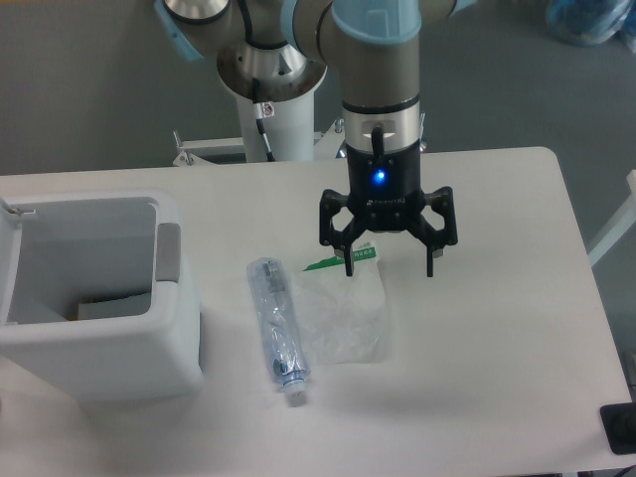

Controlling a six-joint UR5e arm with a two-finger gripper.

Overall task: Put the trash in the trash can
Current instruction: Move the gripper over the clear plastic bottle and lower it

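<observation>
The bottle (276,328) lies flat on the white table (497,328), just below the middle of the frame. It is clear, bluish and crushed, and its white cap points toward the lower edge. Touching its right side is the bag (346,313), a flat, cloudy white sheet whose green top strip sits at its upper end. Both pieces of trash are on the tabletop, outside the trash can (94,293). That can fills the left of the frame, a boxy white bin with thick rounded walls and a grey patch on the side facing the bottle. Something flat and greyish lies at its bottom; what it is cannot be told.

The claw (389,270) hangs above the bag's upper right corner, its two black fingers (431,260) spread apart and holding nothing. A blue light glows on its body. The arm (378,60) rises from it to the top of the frame, beside a white pedestal (273,119) behind the table's far edge.

Around the table is a grey floor (89,89). A bluish bundle (588,20) lies in the upper right corner.
</observation>
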